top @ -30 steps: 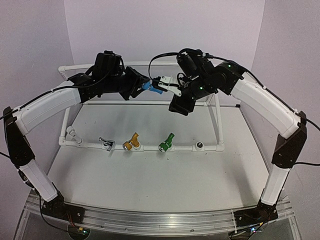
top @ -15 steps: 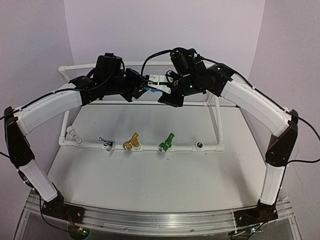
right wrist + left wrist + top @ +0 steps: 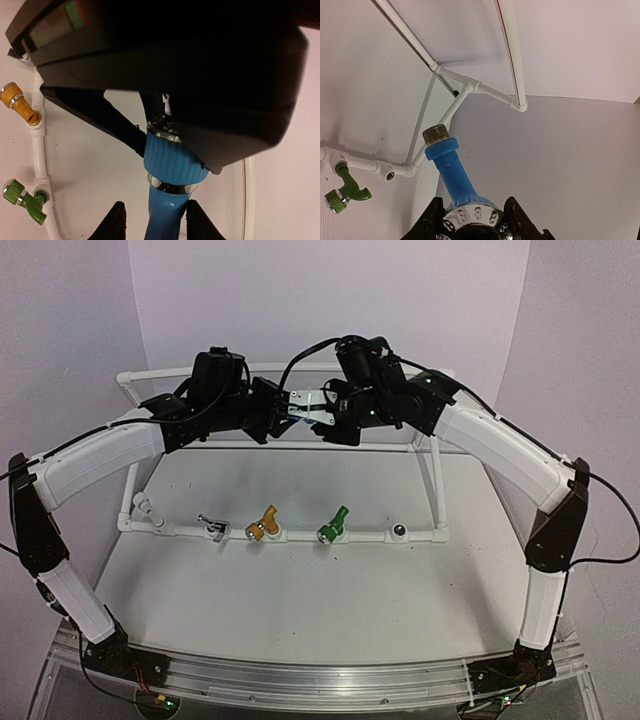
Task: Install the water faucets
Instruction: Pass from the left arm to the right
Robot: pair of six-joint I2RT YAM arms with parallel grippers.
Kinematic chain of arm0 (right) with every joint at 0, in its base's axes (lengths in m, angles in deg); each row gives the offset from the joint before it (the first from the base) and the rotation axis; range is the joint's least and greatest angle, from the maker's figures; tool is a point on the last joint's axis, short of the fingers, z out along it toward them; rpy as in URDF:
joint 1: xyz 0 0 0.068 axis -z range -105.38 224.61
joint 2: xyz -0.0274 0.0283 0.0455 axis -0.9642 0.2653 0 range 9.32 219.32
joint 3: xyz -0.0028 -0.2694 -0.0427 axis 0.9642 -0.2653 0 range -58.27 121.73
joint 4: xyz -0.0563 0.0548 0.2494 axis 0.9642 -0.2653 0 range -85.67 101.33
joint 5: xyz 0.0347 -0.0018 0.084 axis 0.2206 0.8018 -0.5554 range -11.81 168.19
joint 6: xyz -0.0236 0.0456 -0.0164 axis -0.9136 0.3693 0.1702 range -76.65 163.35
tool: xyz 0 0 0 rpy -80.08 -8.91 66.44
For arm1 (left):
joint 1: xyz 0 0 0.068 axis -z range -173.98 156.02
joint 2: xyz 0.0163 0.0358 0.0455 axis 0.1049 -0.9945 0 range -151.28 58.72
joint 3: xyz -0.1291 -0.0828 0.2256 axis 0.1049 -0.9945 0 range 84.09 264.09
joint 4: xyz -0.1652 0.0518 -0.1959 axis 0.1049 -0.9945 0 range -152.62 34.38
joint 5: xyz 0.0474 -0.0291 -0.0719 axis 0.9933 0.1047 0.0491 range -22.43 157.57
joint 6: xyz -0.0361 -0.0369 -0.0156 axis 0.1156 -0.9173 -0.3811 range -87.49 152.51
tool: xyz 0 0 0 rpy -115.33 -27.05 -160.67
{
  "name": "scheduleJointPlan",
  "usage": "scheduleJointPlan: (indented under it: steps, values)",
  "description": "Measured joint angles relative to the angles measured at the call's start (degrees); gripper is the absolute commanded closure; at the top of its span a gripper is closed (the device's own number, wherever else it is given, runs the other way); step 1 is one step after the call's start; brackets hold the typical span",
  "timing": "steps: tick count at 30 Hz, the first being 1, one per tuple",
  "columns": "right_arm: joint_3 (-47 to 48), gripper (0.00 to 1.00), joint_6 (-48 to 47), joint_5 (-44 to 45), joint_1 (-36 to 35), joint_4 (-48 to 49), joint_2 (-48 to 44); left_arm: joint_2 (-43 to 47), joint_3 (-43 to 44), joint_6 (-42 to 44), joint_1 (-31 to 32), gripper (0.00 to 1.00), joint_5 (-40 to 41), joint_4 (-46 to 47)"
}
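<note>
High above the back of the table, my left gripper [image 3: 472, 202] is shut on the round metal nozzle of the blue faucet [image 3: 451, 172], whose brass thread points away from it. My right gripper [image 3: 155, 206] faces it, open, with its fingers on either side of the blue stem [image 3: 170, 215]. One finger touches the stem and a gap shows at the other. In the top view the two grippers [image 3: 282, 412] [image 3: 300, 410] meet tip to tip and hide most of the faucet. The silver [image 3: 212, 525], yellow [image 3: 262, 523] and green [image 3: 334, 522] faucets sit on the front pipe.
The white PVC pipe frame [image 3: 180, 534] stands across the table, with its rear rail just behind the grippers. A round open socket [image 3: 399, 532] sits on the front pipe right of the green faucet. A white elbow fitting [image 3: 145, 506] sits at the left end.
My right gripper has moved left onto the blue faucet and its fingers have narrowed around the stem. The left gripper has kept its hold and place.
</note>
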Motion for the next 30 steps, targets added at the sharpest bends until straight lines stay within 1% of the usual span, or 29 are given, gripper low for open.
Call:
scheduleJointPlan:
  steps: [4,6,8,10,13,17,30]
  values:
    - [-0.02,0.69,-1.24,1.11,0.00,0.89,0.22,0.00,-0.48,-0.57,-0.16,1.00,0.02,0.77]
    - [-0.03,0.67,-1.42,1.72,0.00,1.29,0.28,0.02,-0.68,-0.80,-0.23,1.00,0.04,1.25]
    - [-0.04,0.60,-1.47,2.16,-0.03,1.67,0.42,0.18,-1.08,-0.97,-0.36,1.00,0.07,1.98]
    - [-0.04,0.60,-1.28,2.30,-0.18,2.15,0.58,0.64,-1.79,-1.19,-0.50,1.00,0.13,2.74]
    - [-0.04,0.67,-1.06,2.51,-0.46,2.70,0.81,1.45,-2.91,-1.82,-0.56,1.00,0.40,3.51]
    - [-0.06,0.70,-1.09,2.92,-0.62,3.72,0.88,1.93,-3.32,-2.16,-0.71,1.00,0.51,3.57]
    - [-3.74,0.68,-0.93,1.44,0.39,9.51,0.72,2.58,-5.54,-3.48,-1.23,1.00,1.44,5.92]
